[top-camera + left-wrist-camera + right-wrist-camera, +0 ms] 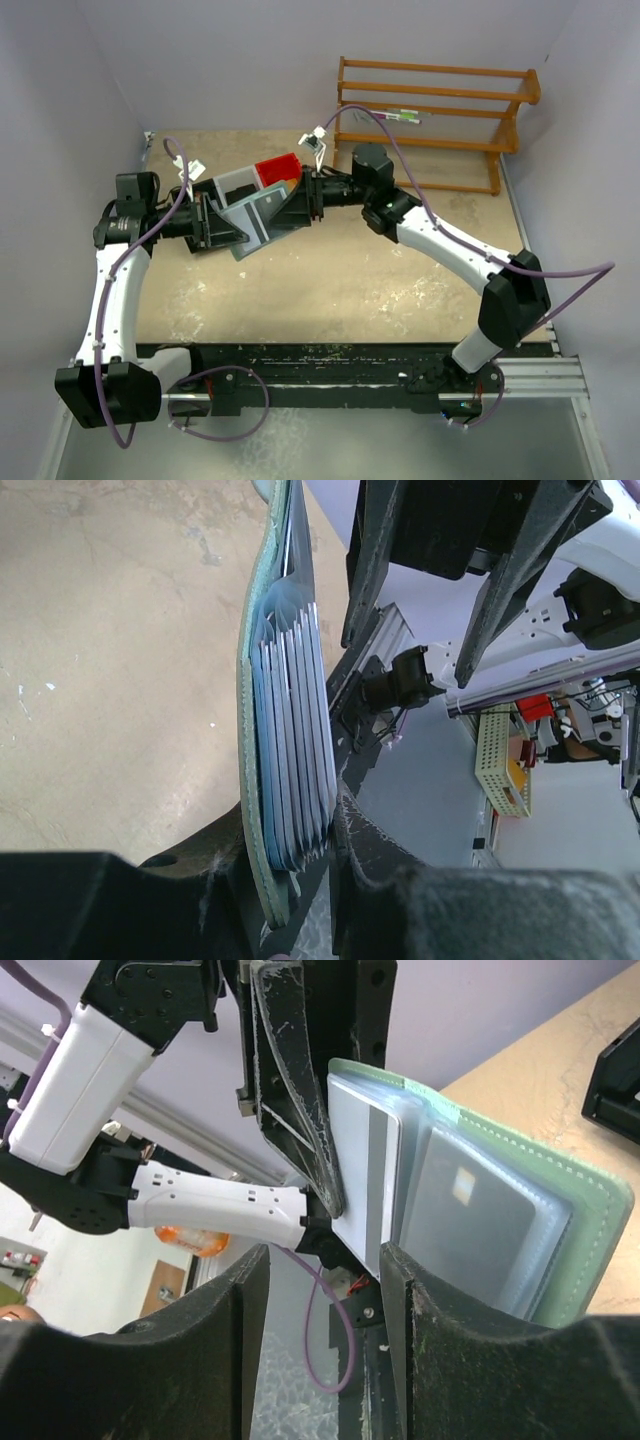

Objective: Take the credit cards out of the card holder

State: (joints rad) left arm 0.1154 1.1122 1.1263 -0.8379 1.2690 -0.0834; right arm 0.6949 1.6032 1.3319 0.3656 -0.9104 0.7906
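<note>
since my left end effector (300, 880) is clamped on one end of the grey-green stitched card holder (590, 1220), holding it off the speckled tan desk (350, 290), the pale blue-grey plastic credit cards (290, 730) fan out toward my right end effector (325, 1255). its jaws stand apart both off to one side of the striped outer card, not yet gripping. i judge the open air behind it leaves room to pull straight back.
</note>
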